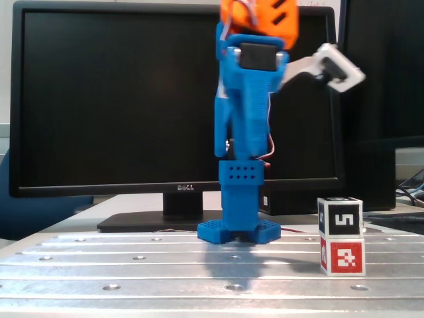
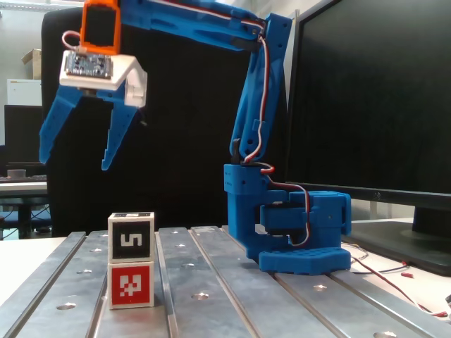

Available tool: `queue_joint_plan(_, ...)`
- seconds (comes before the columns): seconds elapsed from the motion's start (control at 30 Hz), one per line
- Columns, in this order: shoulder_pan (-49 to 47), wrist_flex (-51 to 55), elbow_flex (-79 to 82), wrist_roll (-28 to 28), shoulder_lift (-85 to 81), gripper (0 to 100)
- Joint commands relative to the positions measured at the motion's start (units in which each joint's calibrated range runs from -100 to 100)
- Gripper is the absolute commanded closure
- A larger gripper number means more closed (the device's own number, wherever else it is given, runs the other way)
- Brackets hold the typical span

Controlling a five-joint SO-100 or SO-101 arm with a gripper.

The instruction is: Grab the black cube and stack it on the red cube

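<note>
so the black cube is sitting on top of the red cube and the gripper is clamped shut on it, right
Not quite. The black cube does sit on top of the red cube, but the gripper is open and empty, raised well above the stack; a fixed view shows its fingers spread apart.
</note>
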Motion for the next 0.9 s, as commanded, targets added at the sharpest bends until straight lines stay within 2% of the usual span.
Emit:
queue_joint_plan(0.0, 2.5, -1.5, 2.4, 2.0, -1.5, 72)
queue_joint_plan(0.33, 2.3, -14.8, 20.6, -0.2, -12.9, 90)
queue_joint_plan(0.57, 2.6, -25.2, 37.7, -0.4, -25.4, 94)
queue_joint_plan(0.87, 2.6, -31.2, 51.5, -0.4, -40.6, 99)
